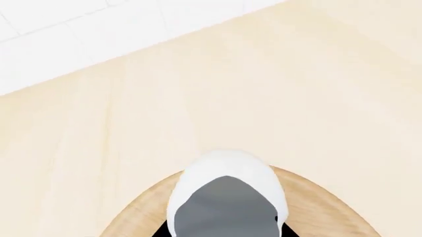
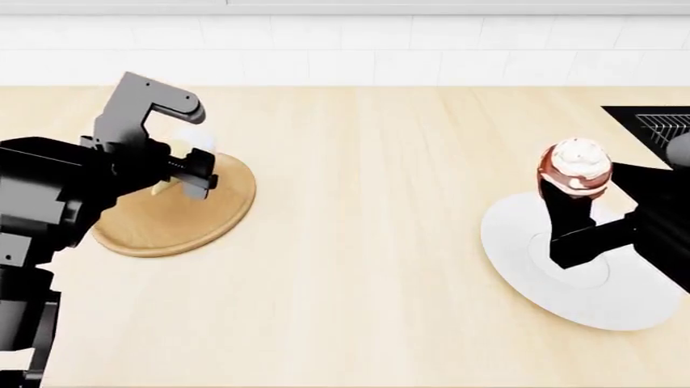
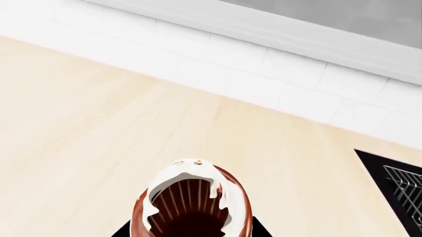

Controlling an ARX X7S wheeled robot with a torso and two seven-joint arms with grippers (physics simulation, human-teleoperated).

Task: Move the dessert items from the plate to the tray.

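My left gripper [image 2: 186, 168] is shut on the ice-cream cone [image 2: 196, 139], holding it over the round tan wooden disc [image 2: 183, 222]. In the left wrist view the white scoop [image 1: 228, 170] fills the space between the black fingers [image 1: 160, 231], with the disc [image 1: 142, 212] below it. My right gripper [image 2: 571, 198] is shut on the cupcake [image 2: 578, 166] and holds it above the far part of the white plate [image 2: 587, 287]. The right wrist view shows the cupcake [image 3: 194, 197], red-brown wrapper and white frosting, between the fingers. The tray is the wooden disc.
A pale wooden counter [image 2: 367, 242] runs to a white tiled wall [image 2: 356, 48] at the back. A black stove or grate [image 2: 660, 125] sits at the far right corner, behind the plate; it also shows in the right wrist view as the grate [image 3: 399, 190].
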